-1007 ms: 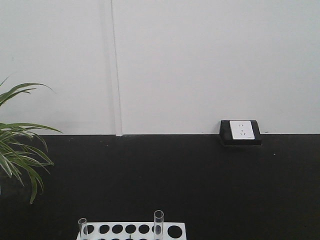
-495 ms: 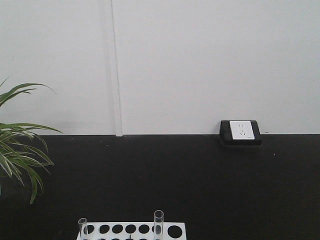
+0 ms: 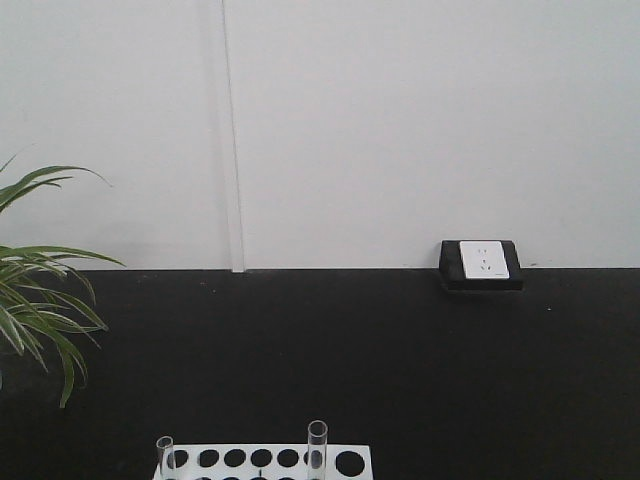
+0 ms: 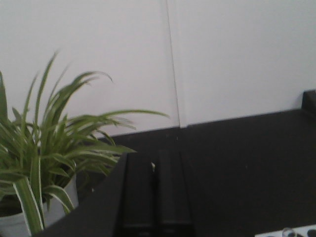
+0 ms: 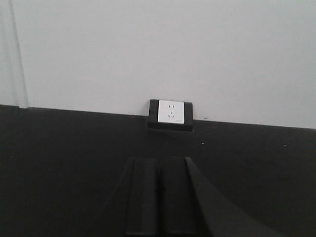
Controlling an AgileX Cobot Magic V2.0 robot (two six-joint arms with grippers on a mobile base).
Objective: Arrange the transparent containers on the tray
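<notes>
Two transparent containers stand upright in a white rack (image 3: 262, 461) with round holes at the bottom edge of the front view: a short-showing tube (image 3: 166, 454) at the rack's left end and a taller one (image 3: 317, 446) toward its right. The tray is this rack, partly in view. My left gripper (image 4: 155, 157) is slightly open, its black fingers a little apart with nothing between them, raised above the dark surface. My right gripper (image 5: 157, 165) is shut and empty, pointing at the wall. Neither gripper appears in the front view.
A potted spider plant (image 4: 44, 163) stands close on the left of the left gripper, also seen as the plant (image 3: 35, 300) in the front view. A white wall socket (image 3: 483, 262) in a black frame sits at the wall's base. A corner of the rack (image 4: 291, 232) shows bottom right in the left wrist view.
</notes>
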